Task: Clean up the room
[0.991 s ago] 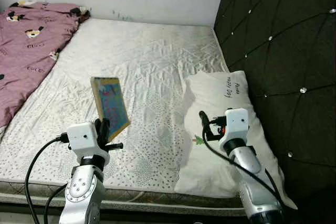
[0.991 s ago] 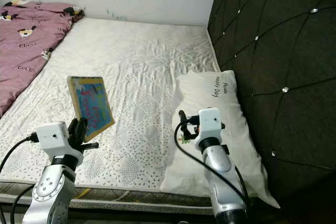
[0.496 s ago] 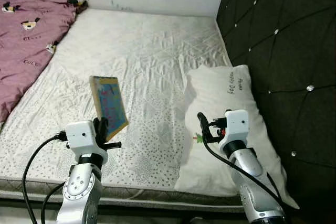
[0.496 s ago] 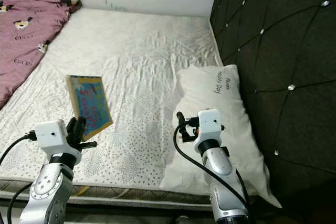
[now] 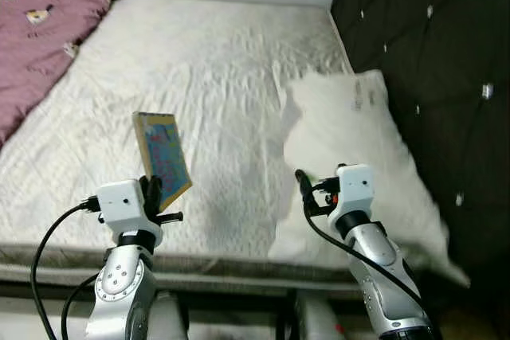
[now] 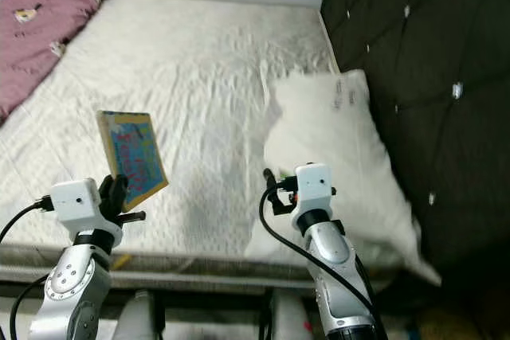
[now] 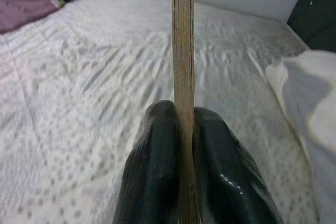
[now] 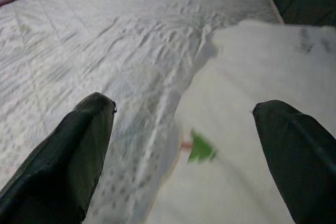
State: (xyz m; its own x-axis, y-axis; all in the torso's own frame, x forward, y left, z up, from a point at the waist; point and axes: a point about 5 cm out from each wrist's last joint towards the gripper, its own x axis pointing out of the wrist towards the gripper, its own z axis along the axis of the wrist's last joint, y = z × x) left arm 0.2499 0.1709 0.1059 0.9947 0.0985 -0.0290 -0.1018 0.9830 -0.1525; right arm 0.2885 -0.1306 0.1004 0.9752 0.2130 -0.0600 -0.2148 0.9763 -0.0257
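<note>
Even soft indoor light, motion blur across both eye views, white pillow [image 5: 362, 145] smeared, wrist views softly defocused

Head stereo pair looking down across the mattress [image 5: 223, 93], wrist cameras low and close, all sharing it

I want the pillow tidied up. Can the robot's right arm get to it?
Probably yes. The right gripper hangs open just over the near end of the white pillow, with nothing between them.
</note>
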